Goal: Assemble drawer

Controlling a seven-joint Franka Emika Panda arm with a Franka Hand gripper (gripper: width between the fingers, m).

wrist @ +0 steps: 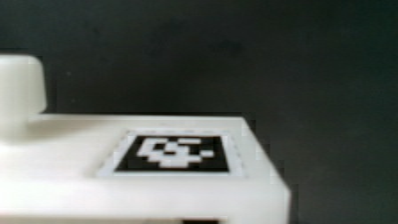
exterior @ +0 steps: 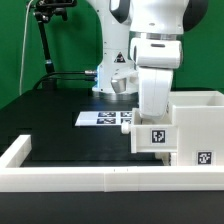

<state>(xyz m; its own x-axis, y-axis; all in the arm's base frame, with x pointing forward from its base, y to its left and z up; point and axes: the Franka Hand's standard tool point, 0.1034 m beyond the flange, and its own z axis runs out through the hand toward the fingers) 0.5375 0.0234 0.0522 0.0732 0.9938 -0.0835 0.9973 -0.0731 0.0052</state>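
Observation:
A white open drawer box (exterior: pixel 200 125) stands on the black table at the exterior view's right. A white panel with a black marker tag (exterior: pixel 152 136) sits at its near left corner. My gripper (exterior: pixel 155 112) comes straight down behind this panel, and the panel and box walls hide its fingers. In the wrist view the tagged white panel (wrist: pixel 107 175) fills the near field, very close and blurred, with a raised white piece (wrist: pixel 18 85) beside it. No fingertip shows clearly there.
The marker board (exterior: pixel 105 118) lies flat on the table by the robot base. A white L-shaped fence (exterior: pixel 60 178) runs along the front and the exterior view's left. A black camera stand (exterior: pixel 45 45) rises at the back left.

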